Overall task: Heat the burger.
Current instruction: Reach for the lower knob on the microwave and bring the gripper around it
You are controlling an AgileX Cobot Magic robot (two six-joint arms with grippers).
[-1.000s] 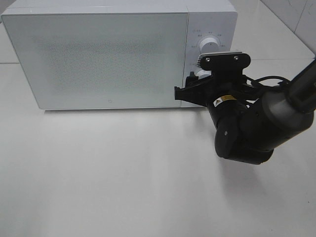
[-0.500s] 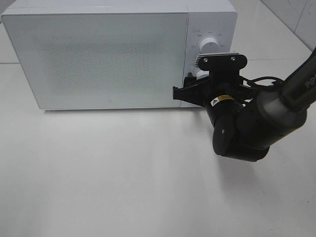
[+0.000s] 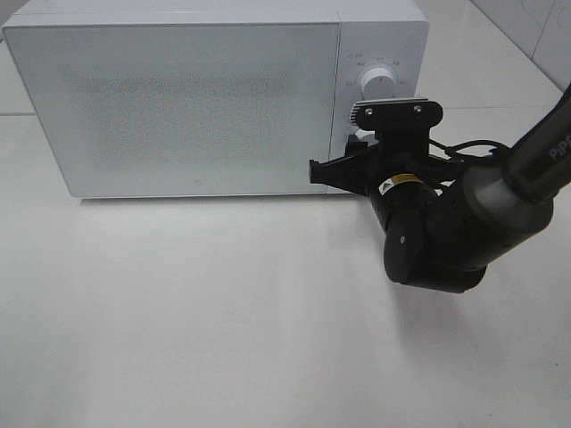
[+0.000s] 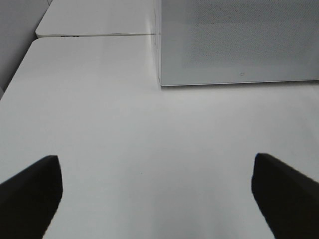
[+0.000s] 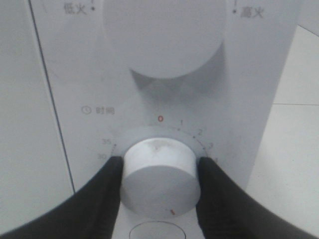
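Observation:
The burger is out of view; the white microwave (image 3: 178, 98) stands with its door closed and the frosted door shows nothing inside. My right gripper (image 3: 359, 138) is at the microwave's control panel. In the right wrist view the gripper (image 5: 159, 172) is shut on the lower timer knob (image 5: 159, 164), one black finger (image 5: 107, 194) on each side of it. The knob's red mark (image 5: 172, 212) points away from the 0. My left gripper (image 4: 158, 199) is open and empty above the bare table, and does not show in the exterior view.
The upper power knob (image 3: 378, 82) sits above the timer knob and also shows in the right wrist view (image 5: 164, 35). The white table (image 3: 223, 312) spreads in front of the microwave. The right arm's dark body (image 3: 446, 232) hangs before the panel's lower right.
The right wrist has rolled a little and sunk slightly at the timer knob, its fingers shifting leftward. The microwave has not moved.

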